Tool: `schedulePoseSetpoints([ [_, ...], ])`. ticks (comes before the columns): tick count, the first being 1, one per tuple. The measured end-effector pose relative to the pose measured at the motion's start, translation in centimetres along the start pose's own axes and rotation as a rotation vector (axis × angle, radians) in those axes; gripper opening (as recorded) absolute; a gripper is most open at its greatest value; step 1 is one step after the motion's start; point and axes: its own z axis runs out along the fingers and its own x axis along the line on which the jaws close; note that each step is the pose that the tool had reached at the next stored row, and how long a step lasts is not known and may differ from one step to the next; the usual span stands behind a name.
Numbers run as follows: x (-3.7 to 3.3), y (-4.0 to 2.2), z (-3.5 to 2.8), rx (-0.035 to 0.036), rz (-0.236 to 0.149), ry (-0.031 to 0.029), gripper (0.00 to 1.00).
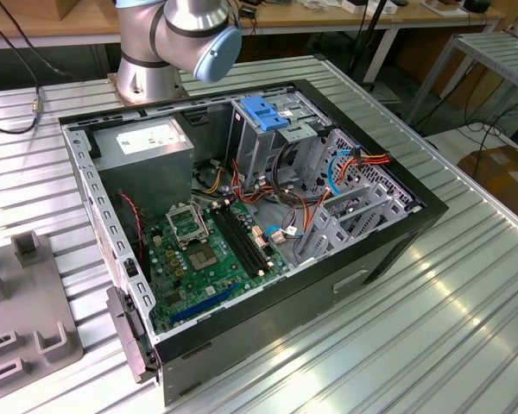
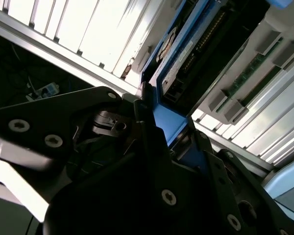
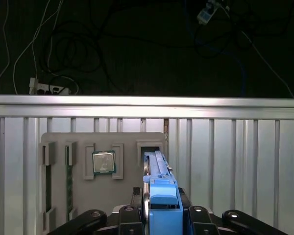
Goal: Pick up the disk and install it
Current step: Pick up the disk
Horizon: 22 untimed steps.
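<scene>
Nearest the lens in the first wrist view: your black two-fingered gripper [image 3: 159, 218] is clamped on the disk [image 3: 157, 178], a flat dark-metal hard drive with blue plastic rails. It is seen edge-on, standing on its narrow side, with one finger pressed to each face.

The second wrist view shows the same grip from below. The disk [image 2: 186, 63] has its blue rail and connector edge showing, pinched between the black fingers of the gripper [image 2: 159, 127].

Just beyond the disk lies the flat grey plastic fixture tray [image 3: 127, 186] with raised slot walls. The disk's far end lines up with the tray's end slot. Whether it sits in that slot or hangs just clear of it, I cannot tell from this angle.

- A square silver processor chip [image 3: 103, 162] sits in the next pocket.
- A long green memory stick [image 3: 68, 181] lies in a slot further along.

The tray rests on the ribbed aluminium table [image 3: 235, 166]. Past the table's edge is a dark floor with loose cables [image 3: 88, 44].

In the exterior view, near to far:

- The grey tray [image 1: 26, 319] is at the exterior view's left.
- Beside it stands the open black computer case [image 1: 328, 285], well apart from the disk.
- Inside the case are a green motherboard [image 1: 207, 250], a grey power-supply box [image 1: 147, 147] and a metal drive cage with a blue handle [image 1: 263, 112].
- Behind the case rises the silver arm [image 1: 181, 34].
</scene>
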Motion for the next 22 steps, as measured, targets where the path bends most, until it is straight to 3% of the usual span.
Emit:
schedulePoseSetpoints([
  [15, -0.06, -0.13, -2.89, -0.0002, 0.000, 0.0000, 0.37],
  [22, -0.10, -0.21, -4.68, -0.0004, 0.000, 0.0000, 0.37],
])
